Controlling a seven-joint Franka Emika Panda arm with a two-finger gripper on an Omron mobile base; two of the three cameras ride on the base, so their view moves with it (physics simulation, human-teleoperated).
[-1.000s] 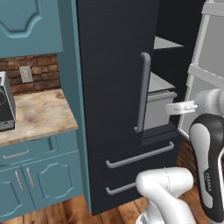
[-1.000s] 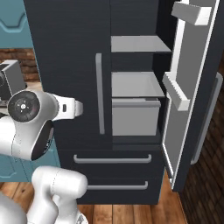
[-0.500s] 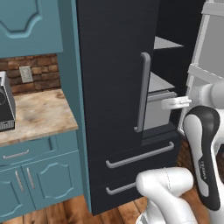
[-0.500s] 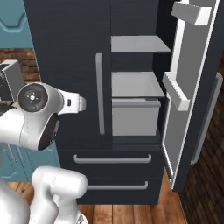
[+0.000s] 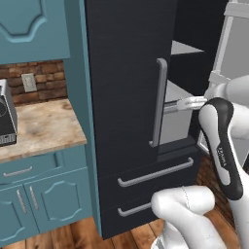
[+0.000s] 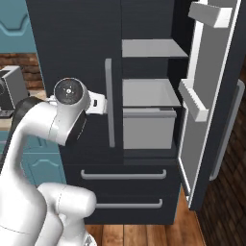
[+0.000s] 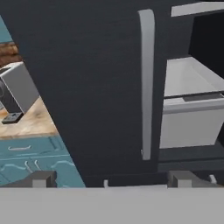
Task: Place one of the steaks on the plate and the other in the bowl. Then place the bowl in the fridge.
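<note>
The tall black fridge (image 5: 126, 97) stands in front of me. Its left door is shut, and that door's long grey bar handle (image 7: 147, 83) is straight ahead in the hand view. Its right door (image 6: 211, 96) is swung wide open, showing grey shelves and a grey drawer (image 6: 146, 127) inside. My gripper (image 7: 112, 179) is open and holds nothing. It hovers in front of the shut door beside the handle (image 6: 109, 103), pointing at the fridge. The steaks, the plate and the bowl are out of view.
A grey boxy appliance (image 5: 5, 114) sits on the mottled counter (image 5: 44, 126) left of the fridge. Teal cabinets (image 5: 44, 194) are below and above it. The open door's shelves (image 6: 194, 98) jut out on the right. The floor (image 6: 144, 233) is wood.
The arm's elbow has lifted and the hand has shifted slightly up and closer to the shut door's handle. The fridge and its open door have not moved.
</note>
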